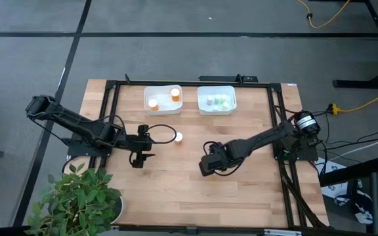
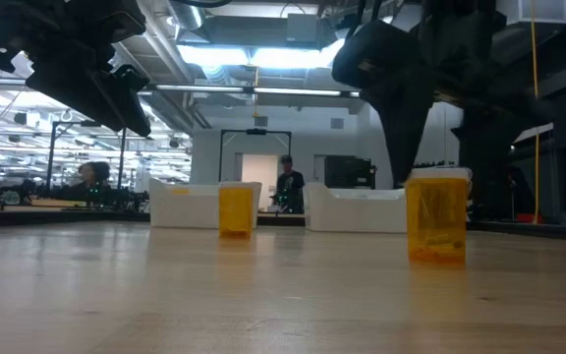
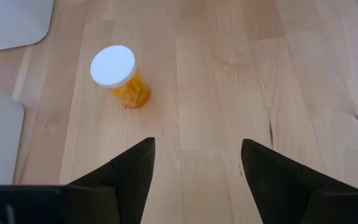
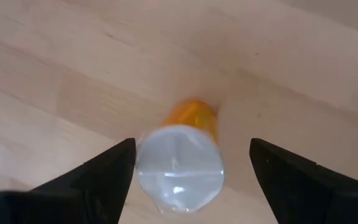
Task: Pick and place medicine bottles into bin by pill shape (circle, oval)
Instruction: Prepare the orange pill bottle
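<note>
An orange medicine bottle with a white cap stands upright on the wooden table, ahead of my open left gripper. A second orange bottle stands under my right gripper. That gripper points down, open, with a finger on either side of the white cap and a gap on both sides. At the far edge, the left white bin holds two orange bottles. The right bin holds pale green ones.
A leafy potted plant stands at the table's near left corner. A black frame rail runs around the tabletop. Bare wood lies between and in front of the two arms. A person stands in the room beyond.
</note>
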Motion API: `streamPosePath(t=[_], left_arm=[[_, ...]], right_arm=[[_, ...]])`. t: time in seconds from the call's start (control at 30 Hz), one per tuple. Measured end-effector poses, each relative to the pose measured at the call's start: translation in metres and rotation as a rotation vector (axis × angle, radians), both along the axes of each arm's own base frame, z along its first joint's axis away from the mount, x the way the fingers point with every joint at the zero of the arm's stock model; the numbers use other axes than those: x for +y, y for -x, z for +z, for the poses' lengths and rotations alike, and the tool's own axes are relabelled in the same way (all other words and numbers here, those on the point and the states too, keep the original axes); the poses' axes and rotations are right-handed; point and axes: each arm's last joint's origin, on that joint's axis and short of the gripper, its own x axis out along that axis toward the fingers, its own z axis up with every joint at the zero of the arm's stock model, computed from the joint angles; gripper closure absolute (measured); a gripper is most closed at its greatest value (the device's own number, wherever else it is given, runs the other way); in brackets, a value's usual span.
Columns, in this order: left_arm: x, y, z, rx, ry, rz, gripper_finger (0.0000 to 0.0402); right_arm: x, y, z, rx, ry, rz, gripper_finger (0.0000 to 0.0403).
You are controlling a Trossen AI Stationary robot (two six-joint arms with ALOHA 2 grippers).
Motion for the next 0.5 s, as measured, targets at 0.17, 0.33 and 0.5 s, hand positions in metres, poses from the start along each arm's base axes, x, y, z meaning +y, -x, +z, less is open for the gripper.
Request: streamPosePath(t=[0.17,0.33,0.5], left_arm=[[0.0000,0.0001,-0.0001,0.001,-0.001,0.000,0.0170],[0.0000,0.0001,-0.0001,0.001,-0.001,0.001,0.0170],[0.0000,0.0001,-0.0001,0.001,-0.001,0.001,0.0170]], right_arm=[[-0.0001,-0.0005,0.0001,-0.004,-0.002,0.076,0.0090],[0.0004,-0.0004,0.0002,-0.005,-0.003,0.107,0.0111],[0.0005,-0.0013,0.0004,-0.014,-0.003,0.107,0.0133]])
